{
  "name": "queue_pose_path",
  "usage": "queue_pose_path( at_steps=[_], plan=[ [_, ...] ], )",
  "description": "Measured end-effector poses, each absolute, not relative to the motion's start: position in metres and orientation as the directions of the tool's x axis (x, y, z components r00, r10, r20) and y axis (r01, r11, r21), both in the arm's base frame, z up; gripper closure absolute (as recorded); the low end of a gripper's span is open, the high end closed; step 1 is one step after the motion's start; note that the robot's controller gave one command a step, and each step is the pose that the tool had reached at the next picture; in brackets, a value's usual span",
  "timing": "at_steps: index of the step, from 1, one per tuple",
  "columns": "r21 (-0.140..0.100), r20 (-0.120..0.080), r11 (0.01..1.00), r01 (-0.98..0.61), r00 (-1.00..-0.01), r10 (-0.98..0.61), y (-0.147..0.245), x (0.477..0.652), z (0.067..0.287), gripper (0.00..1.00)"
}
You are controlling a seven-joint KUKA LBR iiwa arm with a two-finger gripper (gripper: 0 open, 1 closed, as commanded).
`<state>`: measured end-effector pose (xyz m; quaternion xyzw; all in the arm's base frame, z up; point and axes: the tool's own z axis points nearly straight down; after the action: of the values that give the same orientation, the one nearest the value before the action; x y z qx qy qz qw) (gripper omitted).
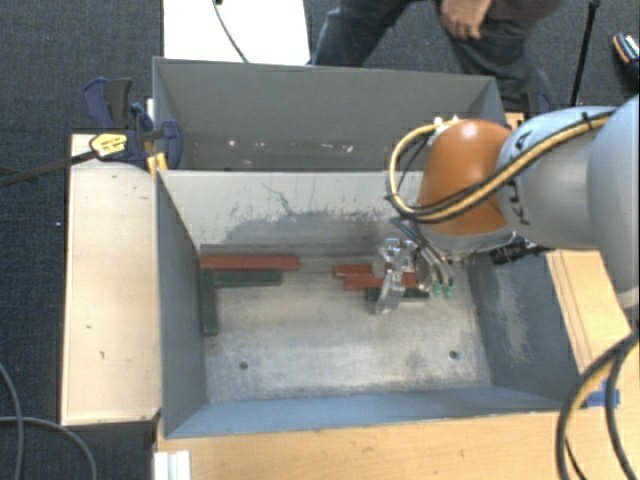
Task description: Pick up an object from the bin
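I read the gripper (392,290) low over the right-centre floor of the grey bin (330,373), at a small cluster of red blocks (352,274) with a green piece (436,290) just beside; whether it is open or closed I cannot tell. A long red bar (250,262) and a dark green L-shaped piece (210,303) lie together at the left.

One cam, set high above the bin (330,348), looking down w/ a slight tilt from the near side, so the far wall's inner face shows tall while the near wall is just a thin band. Mid distance: the whole bin fits in frame w/ room to spare, plus dark floor (60,28) at left & top. The arm (570,188) comes in from frame right, approx level w/ the bin's middle, its orange wrist cover (465,173) above the bin's right half.
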<state>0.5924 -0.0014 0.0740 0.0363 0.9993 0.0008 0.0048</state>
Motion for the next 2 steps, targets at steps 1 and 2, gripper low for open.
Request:
queue_pose_path(
  at_steps=[1, 2],
  plan=[
    [-0.001, -0.001, 0.972, 0.234, -0.972, 0.234, -0.054, 0.549, 0.081, 1.00],
    [0.003, -0.011, 0.971, 0.238, -0.971, 0.238, -0.042, 0.548, 0.250, 1.00]
  ],
)
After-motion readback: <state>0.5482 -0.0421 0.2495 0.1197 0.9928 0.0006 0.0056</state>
